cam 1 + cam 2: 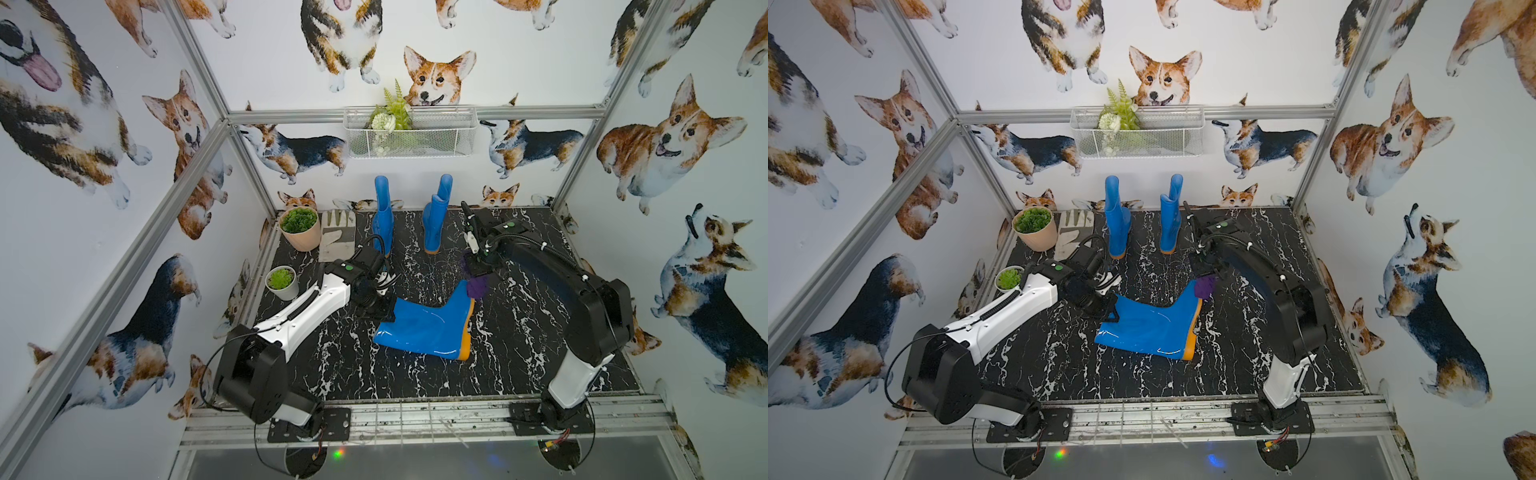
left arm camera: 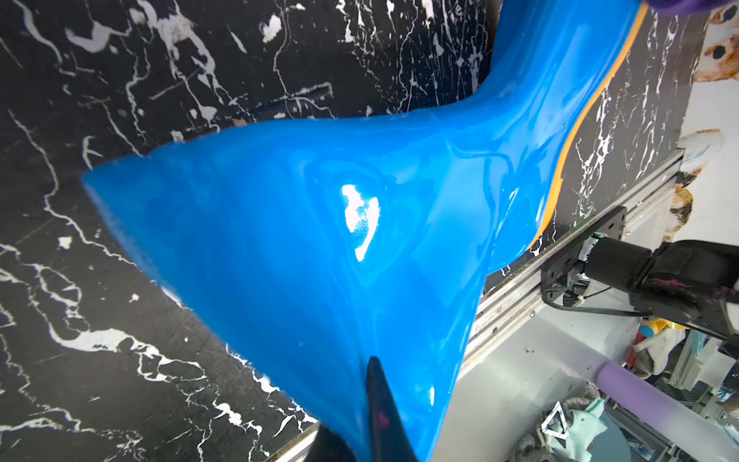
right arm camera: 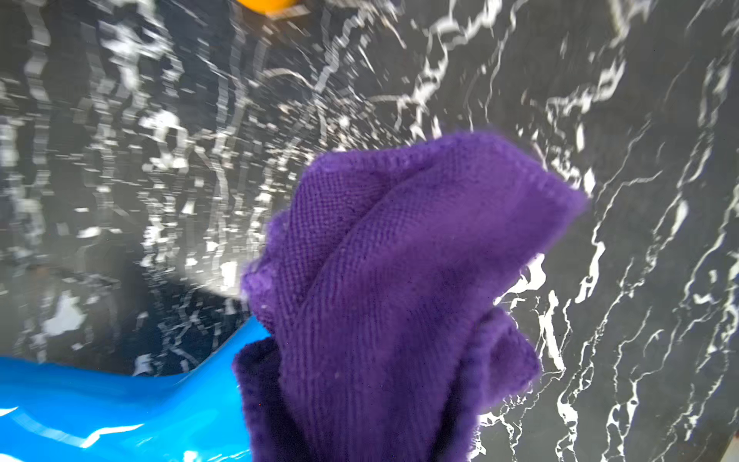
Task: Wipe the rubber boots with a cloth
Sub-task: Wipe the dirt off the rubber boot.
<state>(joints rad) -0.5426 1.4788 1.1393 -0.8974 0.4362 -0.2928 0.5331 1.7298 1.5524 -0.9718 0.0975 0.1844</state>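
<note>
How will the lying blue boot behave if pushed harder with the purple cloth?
Glossy blue rubber boot on its side: probably slippery, given its sheen. Its shaft looks flattened at the left end effector, so likely floppy.

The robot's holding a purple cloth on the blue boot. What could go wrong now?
The lying boot is shiny, and the left gripper pinches only its shaft edge, so it might slip free. The cloth, bunched in the right gripper, sits right at the toe, so it could slide off onto the table. The right arm is near a standing boot and might bump it.
</note>
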